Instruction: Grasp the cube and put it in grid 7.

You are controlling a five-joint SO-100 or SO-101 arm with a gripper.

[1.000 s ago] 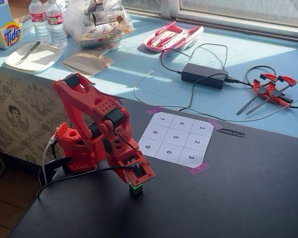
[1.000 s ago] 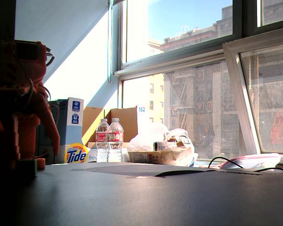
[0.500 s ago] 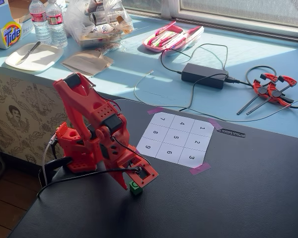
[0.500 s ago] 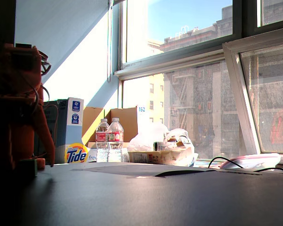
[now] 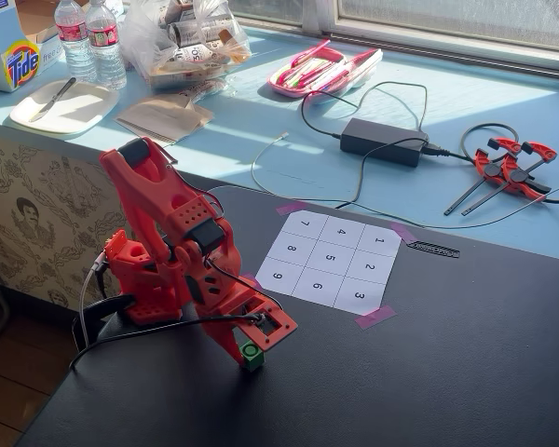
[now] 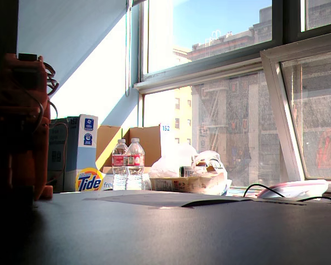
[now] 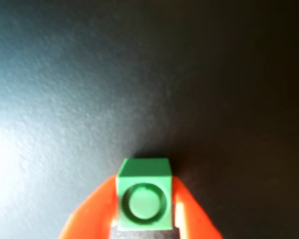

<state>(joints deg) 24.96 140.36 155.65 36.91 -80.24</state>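
Note:
The small green cube sits between the tips of my red gripper, low over the black table in front of the arm's base. In the wrist view the cube fills the gap between the two orange fingers, which press its left and right sides; its round recess faces the camera. I cannot tell whether it touches the table. My gripper is shut on it. Grid 7 is the far left corner cell of the white numbered sheet, beyond the gripper. In a fixed view the arm stands dark at the left edge.
Purple tape holds the sheet's corners. Behind the black table, a blue counter carries a black power brick with cables, orange clamps, water bottles, a plate and a Tide box.

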